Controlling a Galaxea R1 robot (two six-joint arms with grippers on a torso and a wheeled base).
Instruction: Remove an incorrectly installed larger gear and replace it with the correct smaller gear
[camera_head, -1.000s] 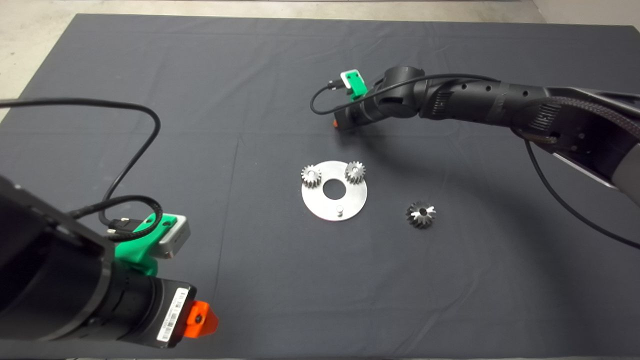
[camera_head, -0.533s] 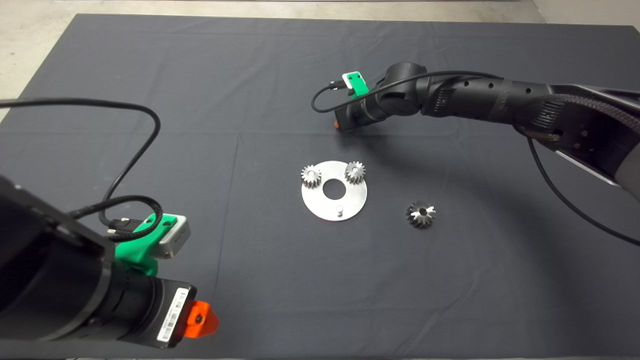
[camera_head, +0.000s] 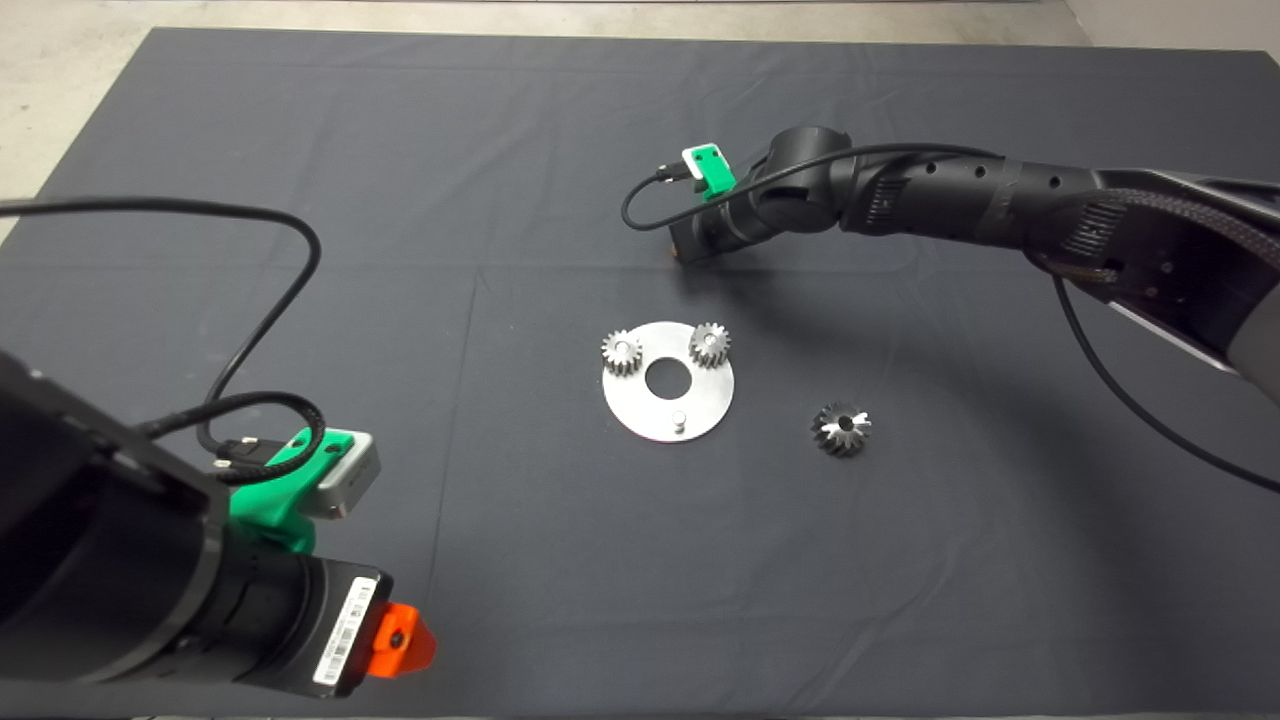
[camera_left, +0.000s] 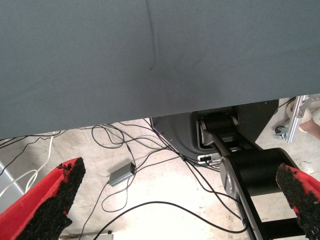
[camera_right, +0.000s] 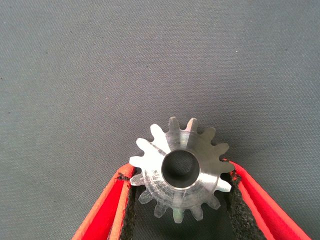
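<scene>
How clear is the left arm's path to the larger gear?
Likely clear: the larger gear lies alone on the mat. The left gripper, open at the near left, must pass the plate; the right gripper works farther back.

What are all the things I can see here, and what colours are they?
Mat: one, dark grey, covers the table.
Round plate: one, silver, mid-mat, with a centre hole and a bare peg.
Pale gears: two, silver, on the plate's far edge.
Larger gear: one, dark steel, on the mat right of the plate.
Smaller gear: one, between the right gripper's pads, on the mat.
Cables and a small grey box: on the floor beyond the mat.
Right gripper: red fingers, beyond the plate.
Left gripper: red, open, parked at the lower left.
</scene>
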